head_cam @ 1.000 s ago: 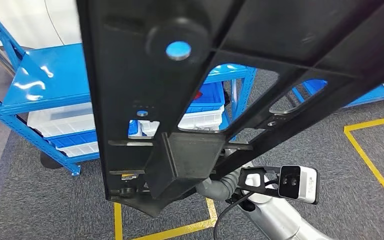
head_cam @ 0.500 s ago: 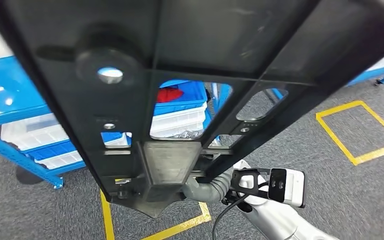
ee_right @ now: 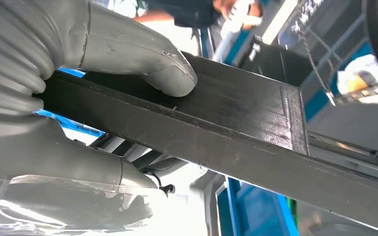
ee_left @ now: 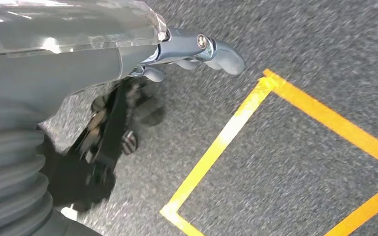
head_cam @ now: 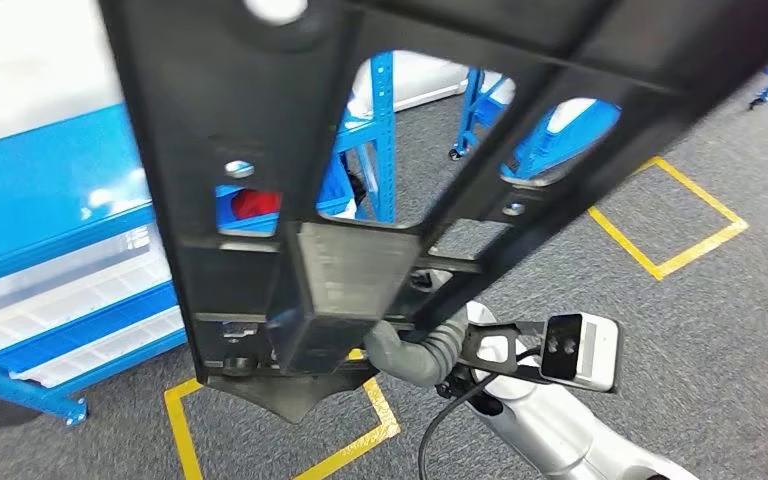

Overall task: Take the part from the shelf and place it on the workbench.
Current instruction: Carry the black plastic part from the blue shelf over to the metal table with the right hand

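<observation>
Part: big black frame (head_cam: pixel 260 150) with cut-out windows and round holes, held up close to the head camera, covering the upper and centre frame; a boxy block sits at its lower centre.
Right hand: grey hand (ee_right: pixel 93 98) clamped on the part's black bar (ee_right: pixel 236 128); thumb (ee_right: pixel 142 61) lies on the bar's top face, the rest of the hand wraps under it. Gripping the part.
Right arm: silver forearm (head_cam: pixel 560 430) enters from lower right of the head view; grey ribbed wrist runs up to the part's lower centre. Wrist camera (head_cam: pixel 580 350), a white box with a black face, sits on a black bracket right of centre.
Left hand: grey fingers (ee_left: pixel 211 49) extended over the carpet in the upper centre of the left wrist view, nothing between them. Reads as empty and open.
Shelf: blue rack (head_cam: pixel 50 210) at left of the head view with white bins on its lower level; a red item shows through one window of the part.
Floor: grey carpet (head_cam: pixel 730 330) with yellow tape squares (head_cam: pixel 660 225), one at lower centre, one at right.
Writing: no readable labels or brand marks; small markings on the part are too blurred to read.
</observation>
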